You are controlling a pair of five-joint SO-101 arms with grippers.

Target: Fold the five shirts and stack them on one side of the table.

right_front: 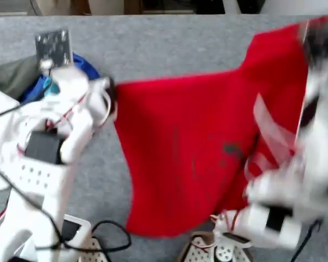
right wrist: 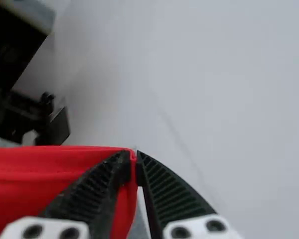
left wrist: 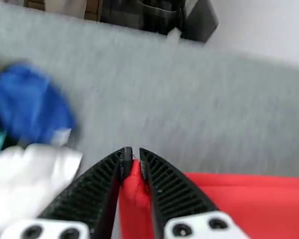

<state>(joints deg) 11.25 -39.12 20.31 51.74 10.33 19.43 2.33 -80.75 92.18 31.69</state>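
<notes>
Red shirt (right_front: 197, 153): stretched out over the grey table (right_front: 169, 49), pinched at 2 edges.
Left gripper (left wrist: 133, 154): jaws clamped tight on 1 red edge.
Right gripper (right wrist: 133, 157): jaws closed on the opposite red edge.
Blue shirt (left wrist: 27, 102): crumpled on the table, near the left arm.
</notes>
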